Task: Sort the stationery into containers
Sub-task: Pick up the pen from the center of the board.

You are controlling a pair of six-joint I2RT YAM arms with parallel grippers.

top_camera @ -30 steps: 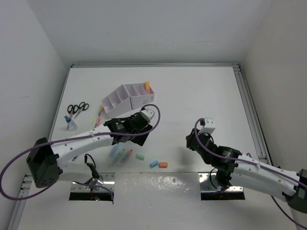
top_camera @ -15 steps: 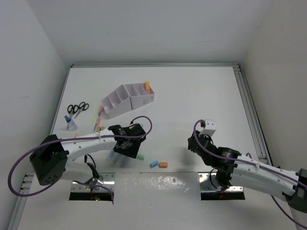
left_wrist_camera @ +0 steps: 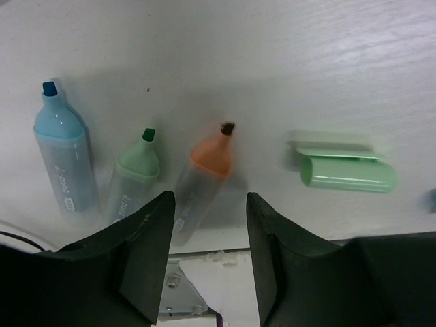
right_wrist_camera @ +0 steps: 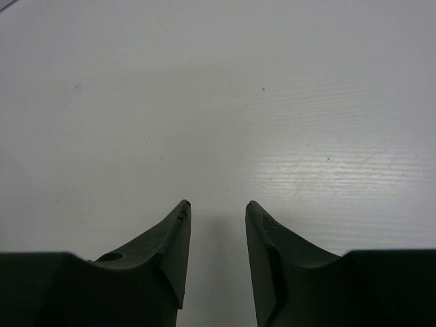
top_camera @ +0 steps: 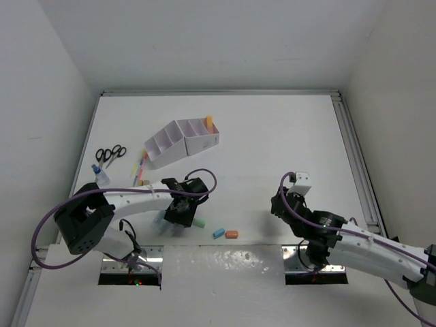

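Three uncapped pens lie side by side in the left wrist view: a blue one (left_wrist_camera: 65, 163), a green one (left_wrist_camera: 133, 180) and an orange one (left_wrist_camera: 204, 174). A green cap (left_wrist_camera: 347, 174) lies to their right. My left gripper (left_wrist_camera: 210, 204) is open and empty, low over the orange pen; it also shows in the top view (top_camera: 178, 214). The green cap (top_camera: 198, 223), a blue cap (top_camera: 218, 232) and an orange cap (top_camera: 231, 234) lie on the table. The lilac-white organiser (top_camera: 182, 139) stands farther back with an orange piece (top_camera: 210, 122) in one compartment. My right gripper (right_wrist_camera: 216, 211) is open over bare table, also in the top view (top_camera: 278, 202).
Black-handled scissors (top_camera: 110, 154) and a blue-capped bottle (top_camera: 100, 174) lie at the far left. More pens (top_camera: 142, 167) lie just left of the organiser. The table's near edge with metal plates (top_camera: 225, 262) runs close in front of the caps. White walls enclose the table.
My left gripper has moved from beside the organiser toward the near edge and now hangs over the uncapped pens. The right arm has shifted slightly toward the near side.
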